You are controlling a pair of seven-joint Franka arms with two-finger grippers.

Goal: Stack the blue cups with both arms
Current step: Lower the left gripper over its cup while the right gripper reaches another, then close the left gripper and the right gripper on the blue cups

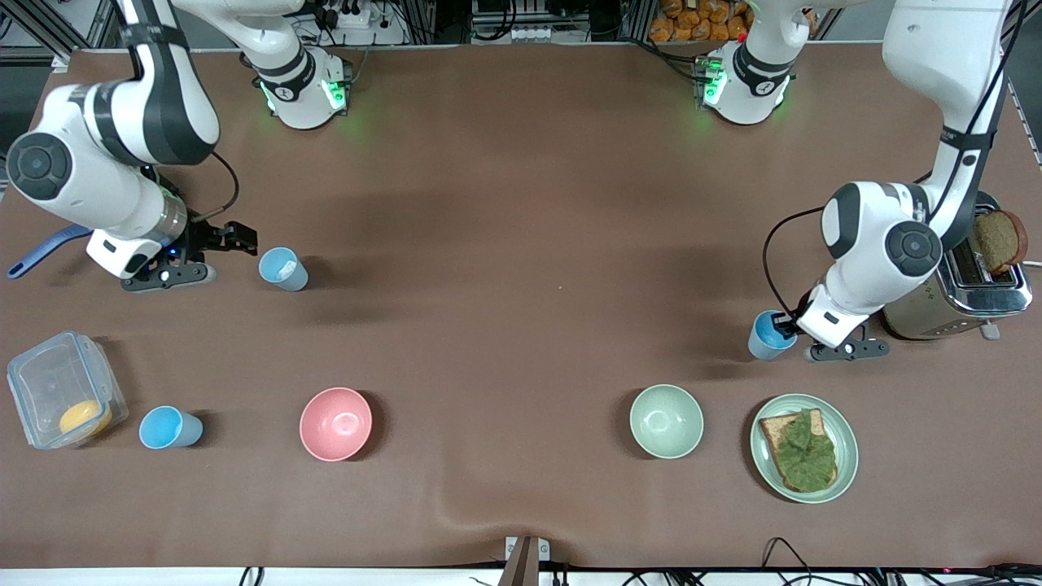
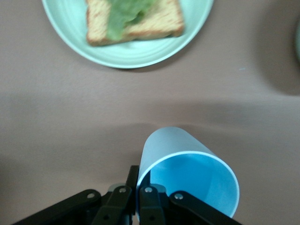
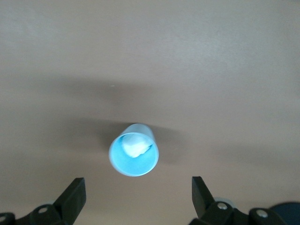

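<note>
So far nothing is stacked: the left gripper point(image 2: 136, 199) pinches one blue cup's rim point(image 1: 769, 334) beside the toaster point(image 1: 965, 285); the right gripper point(image 3: 136, 197) gapes near the whitish-patched cup point(image 1: 283, 268); a third cup point(image 1: 168, 428) waits by the container point(image 1: 61, 399).

Table point(image 1: 521, 203) covered in brown cloth, bearing three blue cups: one with a whitish patch inside point(image 1: 283, 268) toward the right arm's end, one with a bright blue inside point(image 1: 169, 428) nearer the front camera beside a clear lidded container point(image 1: 63, 391), and a third point(image 1: 769, 334) toward the left arm's end. Also a pink bowl point(image 1: 335, 423), a pale green bowl point(image 1: 666, 421), and a green plate point(image 1: 847, 456) of toast with greens. A toaster point(image 1: 961, 297) and what seems a blue handle point(image 1: 45, 248) sit at opposite ends.
</note>
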